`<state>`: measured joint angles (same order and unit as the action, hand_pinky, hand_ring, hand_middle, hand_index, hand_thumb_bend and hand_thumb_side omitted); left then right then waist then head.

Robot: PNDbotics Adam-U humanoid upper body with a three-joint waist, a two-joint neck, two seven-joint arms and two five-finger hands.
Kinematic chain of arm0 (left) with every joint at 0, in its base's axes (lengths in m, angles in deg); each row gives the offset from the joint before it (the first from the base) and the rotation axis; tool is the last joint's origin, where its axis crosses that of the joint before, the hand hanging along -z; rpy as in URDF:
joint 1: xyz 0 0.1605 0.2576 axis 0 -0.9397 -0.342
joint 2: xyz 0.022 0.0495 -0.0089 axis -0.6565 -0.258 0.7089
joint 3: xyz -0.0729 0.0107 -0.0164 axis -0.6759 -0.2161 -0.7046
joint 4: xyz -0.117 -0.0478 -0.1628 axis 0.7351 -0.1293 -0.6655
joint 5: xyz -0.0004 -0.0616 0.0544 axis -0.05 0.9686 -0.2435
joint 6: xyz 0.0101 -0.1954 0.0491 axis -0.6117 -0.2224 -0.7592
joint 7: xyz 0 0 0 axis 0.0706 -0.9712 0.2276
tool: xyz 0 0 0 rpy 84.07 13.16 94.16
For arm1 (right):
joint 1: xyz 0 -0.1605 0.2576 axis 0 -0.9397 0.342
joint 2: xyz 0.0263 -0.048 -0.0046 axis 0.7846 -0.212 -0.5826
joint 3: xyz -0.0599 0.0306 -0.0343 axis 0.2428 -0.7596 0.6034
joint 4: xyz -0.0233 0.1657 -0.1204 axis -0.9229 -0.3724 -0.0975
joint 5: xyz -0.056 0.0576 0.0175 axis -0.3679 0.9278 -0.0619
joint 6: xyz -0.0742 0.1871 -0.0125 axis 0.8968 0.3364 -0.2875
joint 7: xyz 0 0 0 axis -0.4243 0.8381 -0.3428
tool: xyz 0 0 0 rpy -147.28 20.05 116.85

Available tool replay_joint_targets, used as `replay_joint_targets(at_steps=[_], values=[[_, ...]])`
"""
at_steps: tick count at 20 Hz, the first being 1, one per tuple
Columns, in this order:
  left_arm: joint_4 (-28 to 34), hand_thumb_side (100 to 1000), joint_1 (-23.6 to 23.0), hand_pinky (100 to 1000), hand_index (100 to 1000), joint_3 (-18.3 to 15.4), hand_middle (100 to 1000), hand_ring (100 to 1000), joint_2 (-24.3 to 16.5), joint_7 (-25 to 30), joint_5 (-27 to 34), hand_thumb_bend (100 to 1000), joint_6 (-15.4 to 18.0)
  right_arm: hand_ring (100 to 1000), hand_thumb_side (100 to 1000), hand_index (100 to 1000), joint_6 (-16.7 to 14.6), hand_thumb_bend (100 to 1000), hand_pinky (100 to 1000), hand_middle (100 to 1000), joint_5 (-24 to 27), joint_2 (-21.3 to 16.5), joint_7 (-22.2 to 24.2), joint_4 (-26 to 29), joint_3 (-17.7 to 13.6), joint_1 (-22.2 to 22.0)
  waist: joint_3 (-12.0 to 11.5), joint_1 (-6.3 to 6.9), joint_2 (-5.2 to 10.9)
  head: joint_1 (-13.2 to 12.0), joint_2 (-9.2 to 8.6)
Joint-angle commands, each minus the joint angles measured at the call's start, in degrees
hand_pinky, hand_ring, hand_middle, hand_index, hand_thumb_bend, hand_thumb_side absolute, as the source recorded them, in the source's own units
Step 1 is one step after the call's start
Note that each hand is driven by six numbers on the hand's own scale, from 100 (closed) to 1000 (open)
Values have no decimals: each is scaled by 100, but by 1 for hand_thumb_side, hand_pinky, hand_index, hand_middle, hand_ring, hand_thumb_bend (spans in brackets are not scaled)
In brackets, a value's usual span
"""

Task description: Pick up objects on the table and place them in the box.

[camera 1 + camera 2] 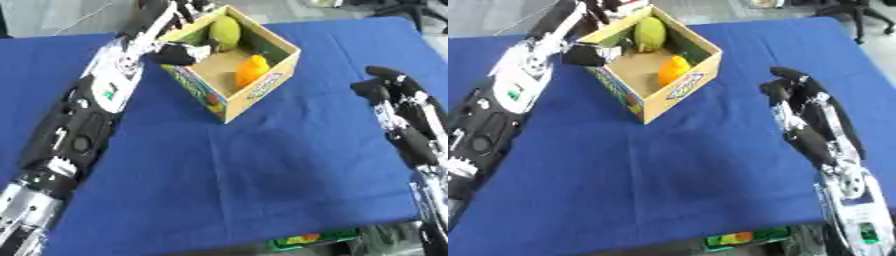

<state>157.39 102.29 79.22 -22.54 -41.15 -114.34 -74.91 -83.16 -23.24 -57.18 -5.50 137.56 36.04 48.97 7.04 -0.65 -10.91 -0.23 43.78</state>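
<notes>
The box [229, 95] sat near the middle of the far side of the blue table [262, 170], turned cornerwise to you, and already held a yellow-green fruit [224, 31] against its far wall and an orange fruit [252, 70] nearer the right wall, the two apart with bare cardboard floor between them. No other loose object showed on the cloth in either view, so you appeared to be at or near the end of the placing. Your left hand [179, 52] was at the box's left rim, reaching over the near-left wall; whether its fingers were curled or straight could not be told, and nothing could be seen in it. Your right hand [794, 87] hung over the cloth to the right, well apart from the box, fingers curled in and holding nothing. To finish this step well, you would have done best to lift the left hand straight up clear of the rim before swinging it away, since a sideways pull looked likely to drag or tip the light cardboard box. At the near edge a green and orange thing [306, 240] lay just off the cloth, too unclear to name.
</notes>
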Motion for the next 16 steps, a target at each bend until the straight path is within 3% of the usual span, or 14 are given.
replay_joint_targets(at_steps=[1,4,8,14,16], values=[[1142,383,-215,551,812,18,641,615,-521,56,1075,261,-112,766,497,819,4,100,831,593,-8,-31,-39,68,-57,44,-55,-19,93,48,7],[2128,380,-797,545,797,-159,611,601,-905,119,1865,252,-285,765,497,819,4,100,831,593,-15,-38,-56,69,-70,40,-147,-27,100,89,11],[3045,369,-1496,537,782,-446,583,585,-1174,0,2429,232,-562,765,498,819,5,100,831,593,-9,-35,-51,77,-59,55,-224,-29,87,80,-1],[3828,390,-2623,538,782,-784,636,608,-1158,-108,2540,204,-527,763,498,818,12,100,830,592,12,-42,-33,84,-37,67,-339,-38,38,84,24],[3914,390,-2806,538,782,-841,636,608,-1110,-114,2496,204,-512,763,498,818,15,100,830,592,19,-42,-25,83,-28,73,-348,-40,33,75,30]])
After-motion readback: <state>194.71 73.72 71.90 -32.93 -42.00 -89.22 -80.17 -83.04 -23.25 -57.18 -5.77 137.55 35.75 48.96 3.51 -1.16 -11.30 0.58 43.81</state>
